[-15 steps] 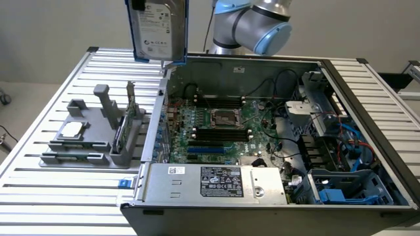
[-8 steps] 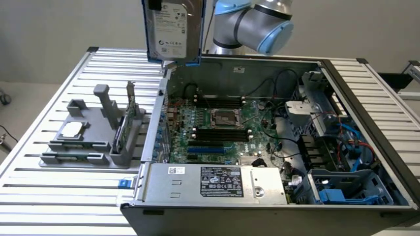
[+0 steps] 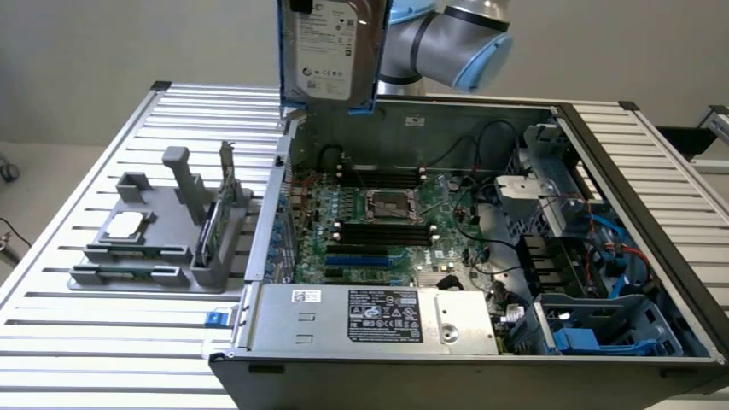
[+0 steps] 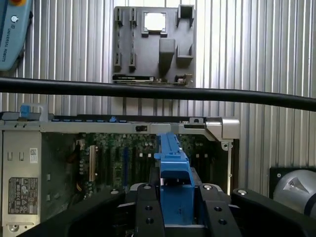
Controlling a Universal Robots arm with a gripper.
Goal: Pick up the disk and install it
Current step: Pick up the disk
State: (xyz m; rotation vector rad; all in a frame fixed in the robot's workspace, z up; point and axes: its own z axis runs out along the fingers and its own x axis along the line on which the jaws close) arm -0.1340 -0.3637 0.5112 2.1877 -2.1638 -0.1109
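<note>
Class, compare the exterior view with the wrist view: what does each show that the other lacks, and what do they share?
Exterior view: the disk showing its white label, upright in mid-air; the processor socket; the arm's joint. Wrist view: the gripper clamping the disk's blue bracket edge-on; a black cable. Shared: grey parts holder, power supply, open case.

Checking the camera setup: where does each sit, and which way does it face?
Exterior view: off the arm, from above, looking down into the open computer case; the arm shows, holding the disk.
Wrist view: on the wrist, looking past the gripper, shut on the disk, down at the case.
Both show disk, case, grey parts holder.
</note>
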